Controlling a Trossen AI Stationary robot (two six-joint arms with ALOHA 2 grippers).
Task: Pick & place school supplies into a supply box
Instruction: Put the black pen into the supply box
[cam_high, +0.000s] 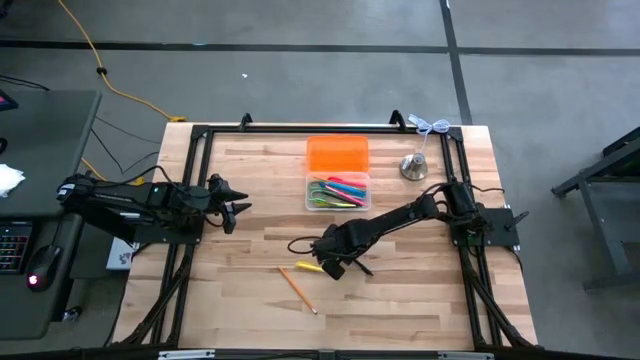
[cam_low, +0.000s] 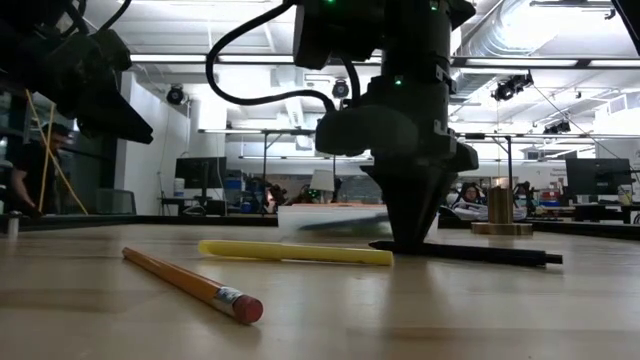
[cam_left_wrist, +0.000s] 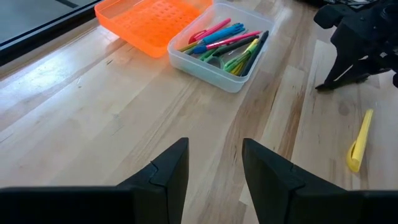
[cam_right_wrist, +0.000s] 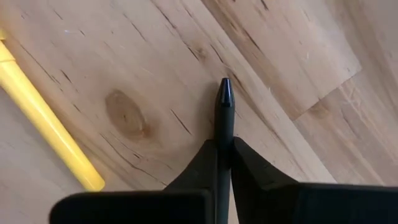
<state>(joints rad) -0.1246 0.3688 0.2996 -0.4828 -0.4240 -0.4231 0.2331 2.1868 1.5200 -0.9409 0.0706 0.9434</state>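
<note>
table (cam_high: 400, 300): light wood top with a dark frame around its edges, both arms mounted at the sides.
right arm (cam_high: 400, 218): reaches from the right side toward table centre, bent down to the surface.
left arm (cam_high: 130, 200): parked at the left edge, off the work area, above the wood.
supply box (cam_high: 337, 205): clear tub toward the far middle of the table, already holding a pile of coloured pens, pink, blue, green and yellow visible; seen well in the left wrist view (cam_left_wrist: 214, 68).
orange lid (cam_high: 337, 154): flat on the table, touching the tub's far side, empty.
bell-shaped metal object (cam_high: 414, 166): just right of the lid, apart from the tub, standing upright.
right gripper (cam_right_wrist: 224, 155): tips down on the wood near centre, fingers pressed together on a black pen; the low view shows it standing on the pen (cam_low: 415, 235).
left gripper (cam_left_wrist: 214, 165): fingers spread, nothing between them, hanging over bare wood and facing the tub.
black pen (cam_right_wrist: 224, 102) (cam_low: 500, 254): lying flat on the table, pinched across its barrel, tip sticking out past the fingers; low view shows it stretching right of the gripper.
yellow pen (cam_high: 309, 267): flat on the table just left of the right gripper, not touched.
pencil (cam_high: 297, 289): orange, pink eraser end, lying diagonally nearer the front edge, near the yellow pen, apart from it.
</note>
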